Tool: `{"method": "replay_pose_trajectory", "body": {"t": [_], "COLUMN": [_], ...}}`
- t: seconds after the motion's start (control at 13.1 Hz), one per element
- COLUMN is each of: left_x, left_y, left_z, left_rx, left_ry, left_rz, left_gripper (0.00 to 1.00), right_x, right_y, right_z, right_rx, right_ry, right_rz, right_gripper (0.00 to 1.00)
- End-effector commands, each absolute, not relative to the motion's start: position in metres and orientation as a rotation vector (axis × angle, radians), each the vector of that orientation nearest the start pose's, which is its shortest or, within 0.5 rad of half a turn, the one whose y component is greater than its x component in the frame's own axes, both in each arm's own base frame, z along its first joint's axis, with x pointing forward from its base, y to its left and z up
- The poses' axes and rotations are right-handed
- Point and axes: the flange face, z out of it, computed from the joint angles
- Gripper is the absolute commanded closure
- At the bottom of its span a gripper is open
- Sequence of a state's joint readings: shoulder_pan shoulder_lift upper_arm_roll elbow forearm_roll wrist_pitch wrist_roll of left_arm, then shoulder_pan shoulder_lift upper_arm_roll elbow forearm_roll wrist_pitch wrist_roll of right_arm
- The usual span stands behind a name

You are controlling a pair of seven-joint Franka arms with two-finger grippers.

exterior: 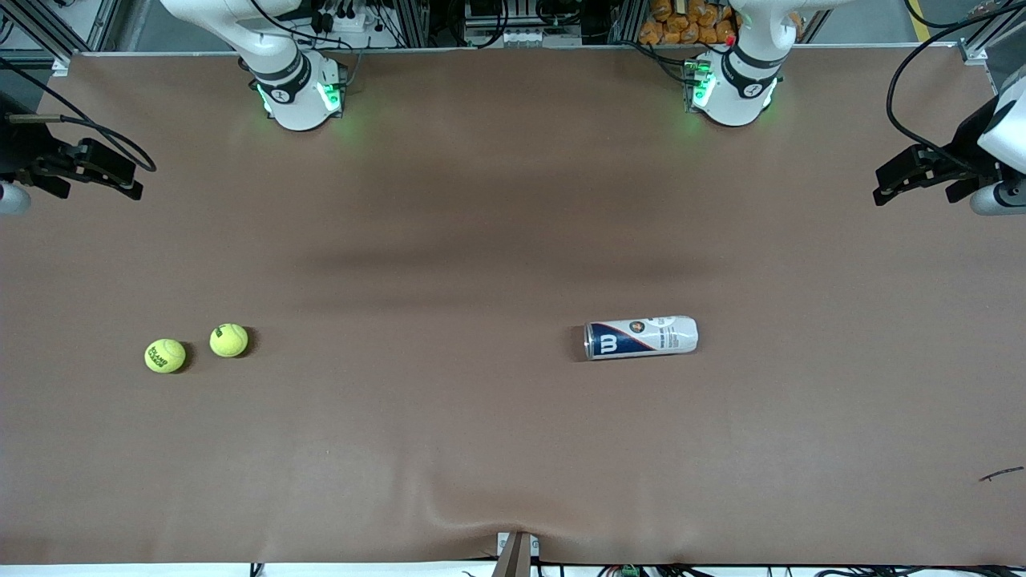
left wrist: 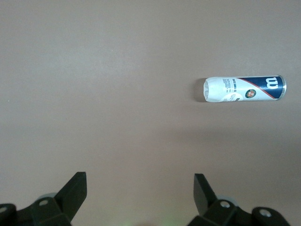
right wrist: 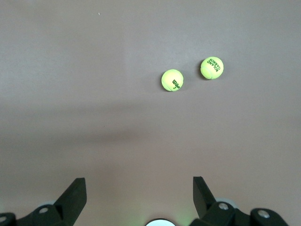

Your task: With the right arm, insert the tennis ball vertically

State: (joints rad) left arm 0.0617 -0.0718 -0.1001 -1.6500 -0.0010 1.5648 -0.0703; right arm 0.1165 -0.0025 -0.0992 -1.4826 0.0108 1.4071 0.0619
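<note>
The right arm is reaching out to its own end of the bench, and the right claw is hanging there in the air, fingers spread wide apart and gripping nothing. In the right wrist view the two black fingers are showing with bare brown surface between them.

Two tennis balls are sitting on the bench, both well clear of that claw and nearer to the front camera than the spot it is hanging over. The first ball, with dark lettering on it, is lying closest to the right arm's end of the bench. The second ball is sitting just beside it, a small gap between them, a touch farther from the front camera. In the right wrist view both balls are showing well ahead of the open fingertips, untouched.

Moving along toward the left arm's end, the ball can is lying on its side, white and navy with a large W logo, well apart from both balls and from either claw.

The left arm is waiting, its left claw hanging over its own end of the bench, fingers apart and empty, the can lying well ahead of them.
</note>
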Motion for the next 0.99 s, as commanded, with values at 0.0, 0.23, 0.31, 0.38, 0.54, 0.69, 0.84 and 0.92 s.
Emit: {"method": "replay_pose_trajectory", "body": {"t": [0.0, 0.23, 0.31, 0.38, 0.54, 0.69, 0.84, 0.92], "left_x": [0.531, 0.531, 0.532, 0.534, 0.536, 0.540, 0.540, 0.540], "left_y": [-0.023, -0.021, -0.020, -0.020, -0.020, -0.020, -0.021, -0.021], "left_z": [0.631, 0.632, 0.636, 0.633, 0.635, 0.628, 0.626, 0.626], "left_rx": [-3.141, -3.142, -3.140, -3.142, -3.141, -3.140, -3.140, -3.141], "left_ry": [-0.070, -0.075, -0.075, -0.072, -0.070, -0.067, -0.060, -0.048], "left_rz": [0.027, 0.022, 0.010, 0.017, 0.010, 0.032, 0.041, 0.041], "left_gripper": [0.00, 0.00, 0.00, 0.00, 0.00, 0.00, 0.00, 0.00], "right_x": [0.532, 0.533, 0.533, 0.533, 0.534, 0.534, 0.534, 0.534], "right_y": [0.005, 0.003, 0.005, 0.004, 0.001, -0.011, -0.016, -0.021], "right_z": [0.656, 0.655, 0.654, 0.652, 0.651, 0.652, 0.652, 0.653], "right_rx": [-3.132, -3.130, -3.131, -3.132, -3.136, -3.128, -3.135, -3.133], "right_ry": [0.094, 0.104, 0.099, 0.099, 0.105, 0.130, 0.134, 0.146], "right_rz": [0.123, 0.123, 0.128, 0.137, 0.137, 0.132, 0.130, 0.123], "right_gripper": [0.00, 0.00, 0.00, 0.00, 0.00, 0.00, 0.00, 0.00]}}
